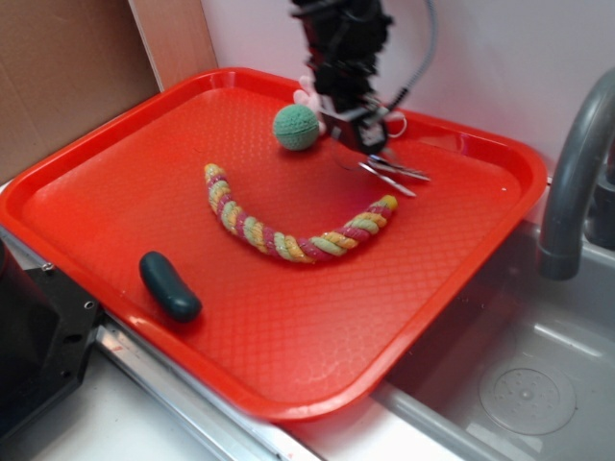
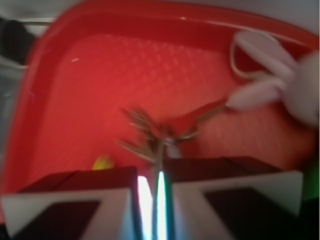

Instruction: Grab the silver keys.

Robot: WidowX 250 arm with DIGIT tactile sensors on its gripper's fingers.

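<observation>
The gripper point(image 1: 373, 142) is sitting right over the silver keys point(image 1: 392, 174) at the red tray's point(image 1: 288, 384) far side, jaws nearly touching and apparently pinching the ring (blurry wrist view), blades fanning out.

The whole wrist view is blurred: the keys point(image 2: 155, 132) are a smeared tangle, single blades impossible to separate. The bunny point(image 2: 280, 80) is cut off at the right edge. From outside, the arm hides most of the bunny point(image 1: 306, 94), and the faucet point(image 1: 577, 173) runs out of frame.
</observation>
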